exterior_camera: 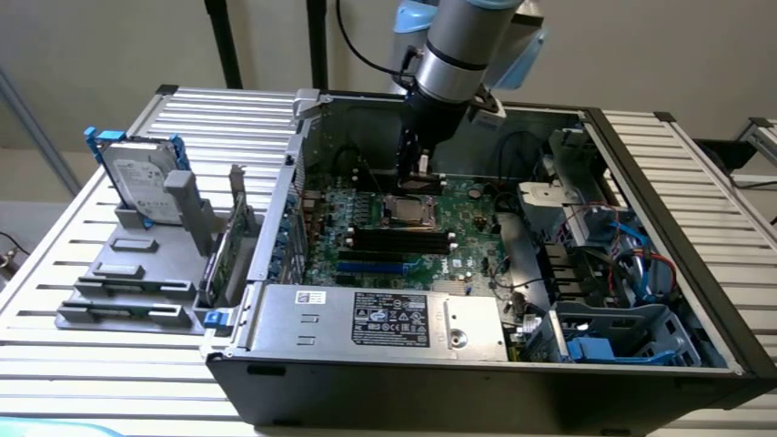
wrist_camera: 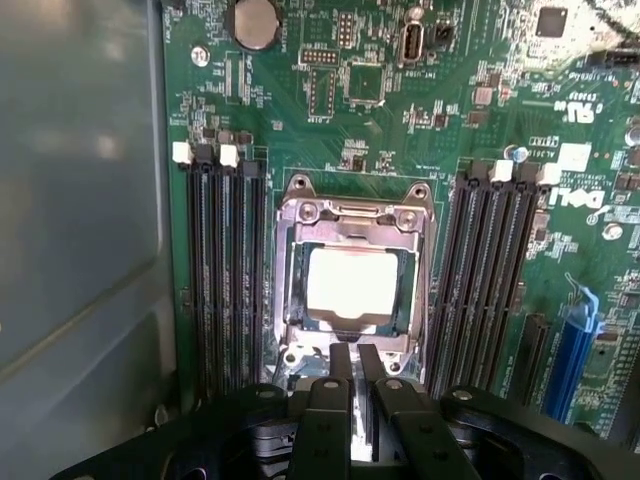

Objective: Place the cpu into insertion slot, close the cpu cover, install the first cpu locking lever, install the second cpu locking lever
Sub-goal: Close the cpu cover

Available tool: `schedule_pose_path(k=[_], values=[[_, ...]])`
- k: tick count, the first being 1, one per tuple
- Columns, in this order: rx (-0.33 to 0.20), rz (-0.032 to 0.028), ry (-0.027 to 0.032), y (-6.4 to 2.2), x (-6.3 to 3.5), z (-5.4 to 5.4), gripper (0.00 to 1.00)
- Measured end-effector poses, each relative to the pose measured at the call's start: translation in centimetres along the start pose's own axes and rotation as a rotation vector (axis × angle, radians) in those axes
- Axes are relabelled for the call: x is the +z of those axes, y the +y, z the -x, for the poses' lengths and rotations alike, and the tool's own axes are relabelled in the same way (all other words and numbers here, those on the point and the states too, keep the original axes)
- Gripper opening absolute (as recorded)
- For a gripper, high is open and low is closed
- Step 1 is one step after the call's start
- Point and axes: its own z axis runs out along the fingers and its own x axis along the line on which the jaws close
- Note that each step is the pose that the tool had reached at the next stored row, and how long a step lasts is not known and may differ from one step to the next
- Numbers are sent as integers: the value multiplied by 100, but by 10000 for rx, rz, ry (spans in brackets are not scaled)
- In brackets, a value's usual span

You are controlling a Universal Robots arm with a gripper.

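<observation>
The cpu, a pale square chip, lies flat in the insertion slot on the green board. The silvery cpu cover frames it, and the chip's face shows through the window. My gripper hangs right at the near edge of the cover. Its black fingers stand close together with only a thin bright sliver between them. In the exterior view my gripper reaches down into the open computer case just above the insertion slot.
Long black memory strips flank the socket on both sides, and a blue connector strip lies beyond one set. The grey labelled metal box fills the case front. Cables and drive bays crowd the exterior view's right; a hard drive stands outside at its left.
</observation>
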Motion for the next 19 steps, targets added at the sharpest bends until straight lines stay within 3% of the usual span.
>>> schedule_pose_path(k=[12,19], values=[[302,11,63,-132,191,-1,18],[447,18,185,-122,264,35,18]])
